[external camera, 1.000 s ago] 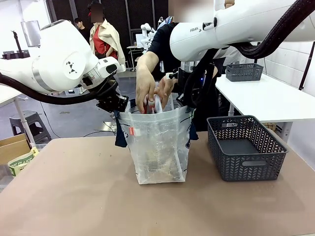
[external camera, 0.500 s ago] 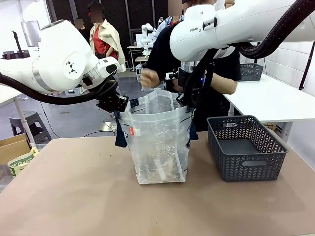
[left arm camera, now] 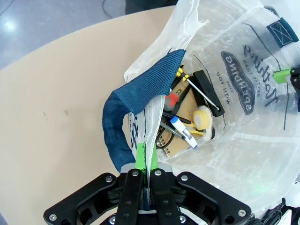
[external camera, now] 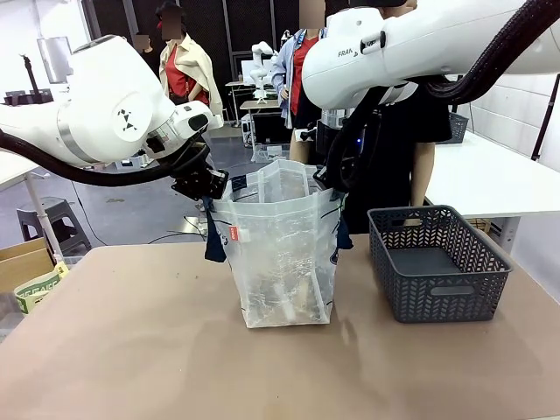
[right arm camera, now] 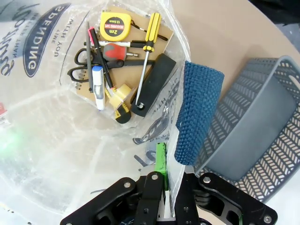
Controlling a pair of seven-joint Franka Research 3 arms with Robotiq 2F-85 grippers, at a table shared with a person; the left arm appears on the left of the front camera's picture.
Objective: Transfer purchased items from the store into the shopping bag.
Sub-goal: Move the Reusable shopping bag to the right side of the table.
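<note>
On the brown table (external camera: 131, 350), beside a grey basket (external camera: 437, 262), the clear shopping bag (external camera: 280, 262) stands upright between our arms; we judge the job is to hold its mouth wide and level without tearing the thin plastic. Our left gripper (left arm camera: 146, 158) is pressed together on the rim by one navy handle (left arm camera: 140, 79), our right gripper (right arm camera: 164, 161) on the opposite rim, and the purchased items (right arm camera: 123, 65) lie on the bag's bottom.

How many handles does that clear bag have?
2: one navy handle by the left gripper, the other by the right gripper, both shut on the bag. None seem hidden.
</note>
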